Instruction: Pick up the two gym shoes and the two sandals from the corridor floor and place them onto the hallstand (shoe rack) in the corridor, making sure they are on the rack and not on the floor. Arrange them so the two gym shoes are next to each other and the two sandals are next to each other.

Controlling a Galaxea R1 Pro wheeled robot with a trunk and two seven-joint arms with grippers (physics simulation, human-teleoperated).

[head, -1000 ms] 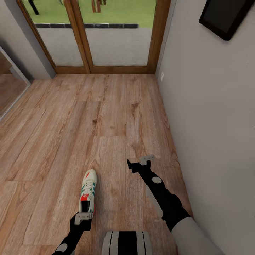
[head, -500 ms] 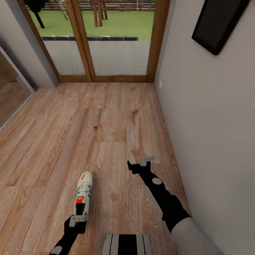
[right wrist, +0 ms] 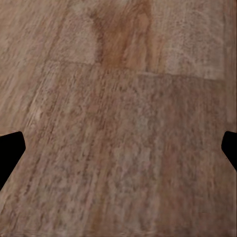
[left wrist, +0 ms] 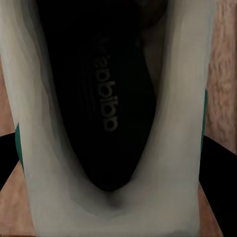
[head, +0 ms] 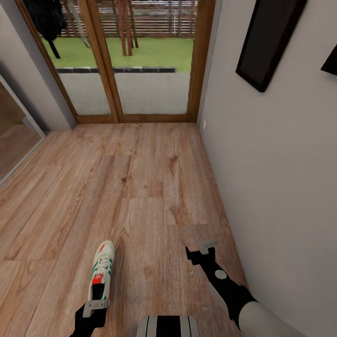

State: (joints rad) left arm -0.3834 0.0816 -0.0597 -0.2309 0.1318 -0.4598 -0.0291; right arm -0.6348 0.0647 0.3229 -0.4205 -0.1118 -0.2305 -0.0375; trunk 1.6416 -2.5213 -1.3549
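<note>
L tool (head: 96, 306) on gym shoe (head: 101, 270), prob.

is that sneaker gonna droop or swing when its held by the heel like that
The sneaker probably keeps its shape: its sole looks straight from heel to toe. With the left gripper at the heel end alone, the long toe may sag or swing. In the left wrist view the heel collar looks thin and soft, so it might flex between the fingers.

"adidas" on gym shoe (left wrist: 106, 94) insole
</note>
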